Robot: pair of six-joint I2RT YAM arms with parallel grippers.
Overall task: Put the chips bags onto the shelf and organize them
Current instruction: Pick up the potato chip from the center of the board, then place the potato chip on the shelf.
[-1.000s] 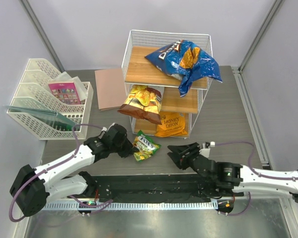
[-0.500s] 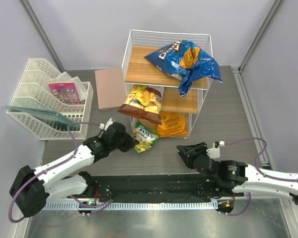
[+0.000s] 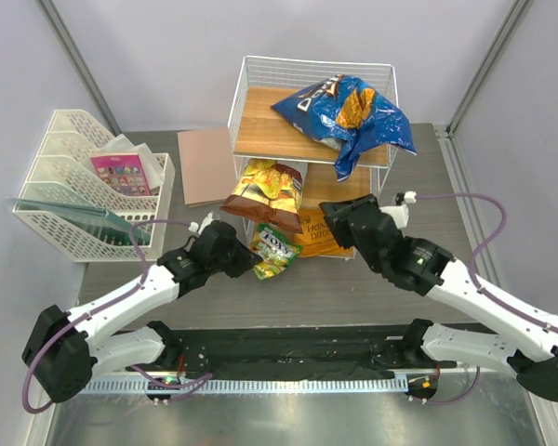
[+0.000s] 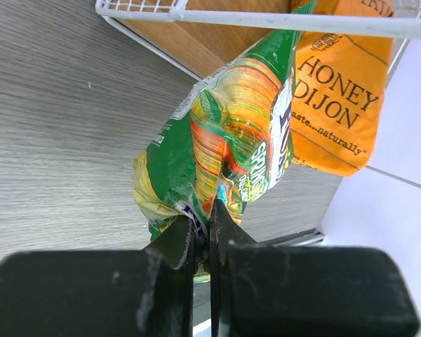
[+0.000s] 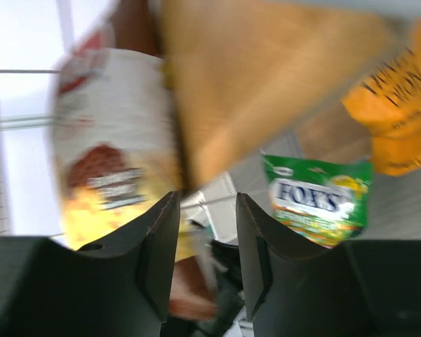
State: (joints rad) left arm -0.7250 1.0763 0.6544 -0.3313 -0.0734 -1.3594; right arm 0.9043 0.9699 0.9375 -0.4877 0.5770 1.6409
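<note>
My left gripper (image 3: 246, 262) is shut on the small green-yellow bag (image 3: 274, 252), which it holds at the front of the shelf's (image 3: 260, 130) bottom tier; the bag also shows in the left wrist view (image 4: 224, 140) and the right wrist view (image 5: 321, 200). The orange Honey Dijon bag (image 3: 324, 232) lies on the bottom board (image 4: 344, 91). The brown-white bag (image 3: 265, 190) hangs off the middle board. The blue Doritos bag (image 3: 353, 111) lies on top. My right gripper (image 3: 344, 223) is open and empty, raised before the shelf's lower tiers (image 5: 205, 210). The dark brown Sea Salt bag is out of view.
A white mesh file tray (image 3: 65, 214) with a pink packet (image 3: 121, 172) stands at the left. A brown board (image 3: 205, 165) lies flat left of the shelf. The right wrist view is blurred.
My left gripper has carried the green-yellow bag farther toward the shelf's bottom tier. My right arm has swung up and away from the near table to the shelf's front.
</note>
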